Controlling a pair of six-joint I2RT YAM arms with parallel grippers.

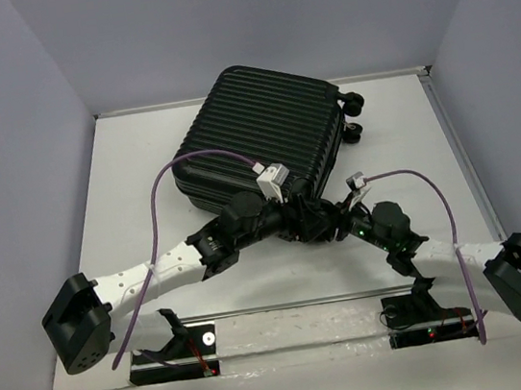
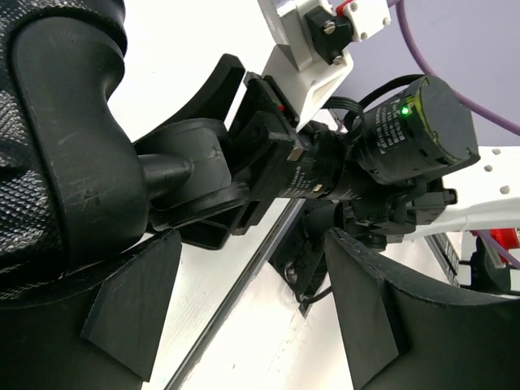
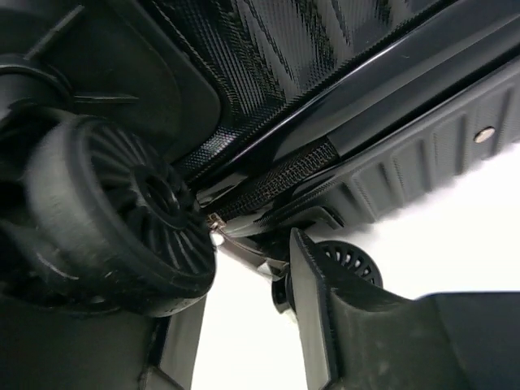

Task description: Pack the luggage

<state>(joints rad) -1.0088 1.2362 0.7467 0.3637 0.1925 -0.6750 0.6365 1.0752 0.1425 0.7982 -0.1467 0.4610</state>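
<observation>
The luggage [image 1: 261, 132] is a black ribbed hard-shell suitcase lying shut at the back middle of the table, with two small wheels [image 1: 352, 102] on its right side. Both arms reach to its near right corner. My left gripper [image 1: 305, 220] is open and empty in the left wrist view [image 2: 252, 325], with the right arm's wrist [image 2: 406, 130] just beyond it. My right gripper [image 1: 339, 218] is open in the right wrist view [image 3: 244, 325], right under the luggage's shell [image 3: 325, 49]. A caster wheel [image 3: 122, 219] sits against its left side, and the zipper [image 3: 276, 183] and its pull [image 3: 215, 223] lie above.
A second caster wheel [image 3: 349, 260] shows behind the right finger [image 3: 325, 325]. Grey walls enclose the white table [image 1: 141, 173] on three sides. The arm bases [image 1: 185, 346] and a metal strip stand along the near edge. Purple cables [image 1: 159, 199] loop over both arms.
</observation>
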